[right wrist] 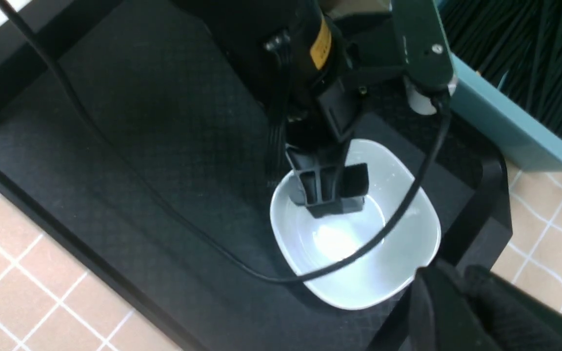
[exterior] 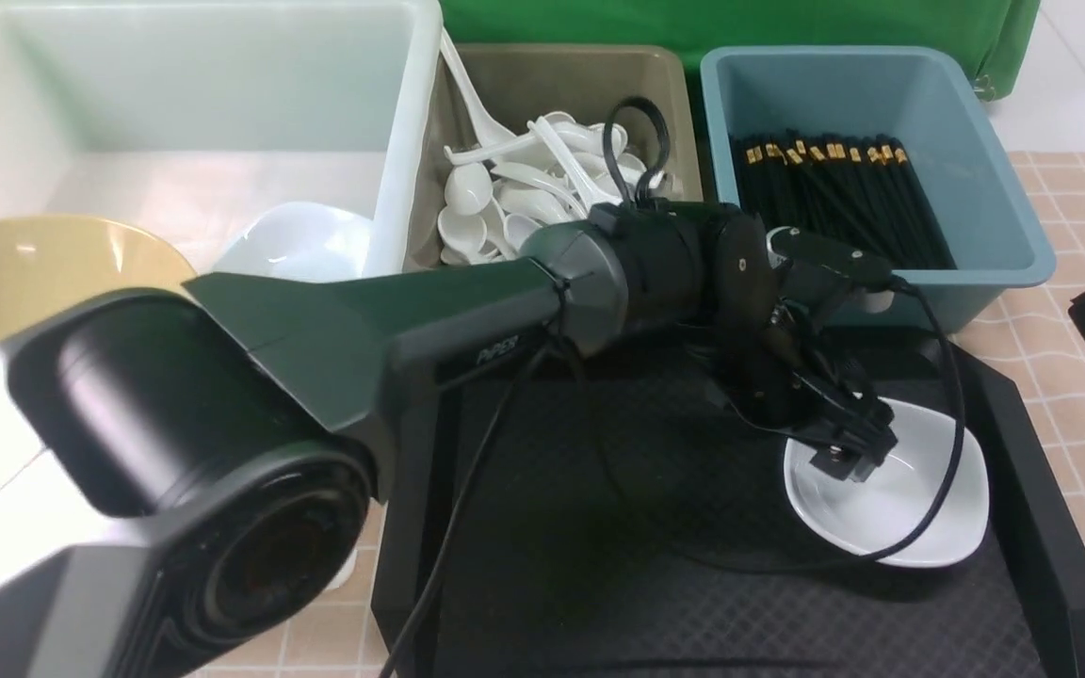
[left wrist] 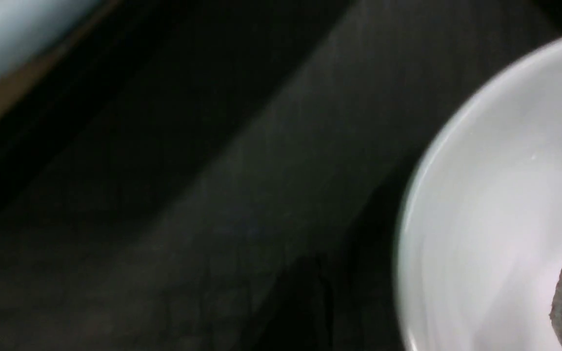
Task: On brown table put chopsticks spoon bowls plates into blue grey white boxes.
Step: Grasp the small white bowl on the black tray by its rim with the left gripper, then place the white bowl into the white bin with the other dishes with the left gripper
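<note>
On the black textured tray [exterior: 552, 527], our left hand [exterior: 849, 463] hovers spread and empty over a small glossy white dish [exterior: 929, 513], not yet boxed. White soup spoons [exterior: 505, 202] fill the olive-grey tub [exterior: 542, 71], black chopsticks [exterior: 834, 198] the teal-blue tub [exterior: 1004, 235]; the wide mustard-tan bowl [exterior: 24, 273] looks left too.

Front forward, wrists close, sharing plate [exterior: 914, 504]

1. We list a green cloth backdrop [exterior: 740, 24], running along the top edge of the front view, centre to upper right.
2. We list a pale whitish surface [exterior: 1075, 89] in the upper right corner.
3. We note soft, even light.
</note>
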You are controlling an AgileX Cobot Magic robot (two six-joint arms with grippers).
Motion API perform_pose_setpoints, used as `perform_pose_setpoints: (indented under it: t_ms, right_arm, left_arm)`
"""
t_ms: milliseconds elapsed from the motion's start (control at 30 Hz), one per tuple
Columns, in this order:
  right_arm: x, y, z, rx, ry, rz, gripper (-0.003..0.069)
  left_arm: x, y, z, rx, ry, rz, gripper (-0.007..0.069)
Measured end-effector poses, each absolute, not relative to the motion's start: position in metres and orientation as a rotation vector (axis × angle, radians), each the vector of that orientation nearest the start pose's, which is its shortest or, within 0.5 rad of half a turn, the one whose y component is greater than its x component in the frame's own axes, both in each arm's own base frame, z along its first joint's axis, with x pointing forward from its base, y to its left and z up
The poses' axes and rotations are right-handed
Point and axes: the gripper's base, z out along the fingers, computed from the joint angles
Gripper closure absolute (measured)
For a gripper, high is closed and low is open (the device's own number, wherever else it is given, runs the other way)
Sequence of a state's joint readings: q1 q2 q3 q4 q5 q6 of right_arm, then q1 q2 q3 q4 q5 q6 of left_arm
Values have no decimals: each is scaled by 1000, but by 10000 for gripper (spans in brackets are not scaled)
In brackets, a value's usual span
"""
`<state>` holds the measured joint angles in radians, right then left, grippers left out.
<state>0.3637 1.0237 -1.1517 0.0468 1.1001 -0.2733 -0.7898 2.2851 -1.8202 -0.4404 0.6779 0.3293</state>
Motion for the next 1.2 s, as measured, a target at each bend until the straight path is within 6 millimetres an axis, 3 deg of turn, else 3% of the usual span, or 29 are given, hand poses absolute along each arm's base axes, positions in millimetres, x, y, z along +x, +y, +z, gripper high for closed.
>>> perform_pose_setpoints:
  t_ms: [100,200,400,633,800,900,933,967,1000,1100,1200]
  right_arm:
    - [169,74,389,-805,2314,104,557]
    - [167,80,390,-862,2289,114,554]
    - [163,87,390,-937,2257,119,553]
    - [164,85,390,-941,2253,81,550]
    - [166,85,392,-942,2227,68,548]
    - [167,86,401,-928,2179,77,548]
    - [167,87,403,-928,2172,79,548]
    - [169,89,410,-939,2138,90,550]
    - [171,92,413,-960,2118,104,552]
    - [180,106,419,-1062,2059,177,572]
    - [190,126,419,-1166,2028,232,596]
  left_arm:
    - [336,-377,164,1077,2408,-643,107]
    - [336,-378,162,1068,2403,-645,212]
    - [337,-380,163,1047,2412,-666,540]
    - [335,-373,204,1215,2355,-609,610]
    - [340,-325,282,1236,2268,-518,619]
    - [343,-277,341,1142,2217,-490,619]
    - [343,-269,349,1126,2212,-485,619]
    - [344,-241,374,1065,2196,-461,619]
    - [345,-220,387,1019,2198,-441,619]
    - [354,-152,410,856,2257,-369,619]
    - [363,-102,412,725,2333,-314,619]
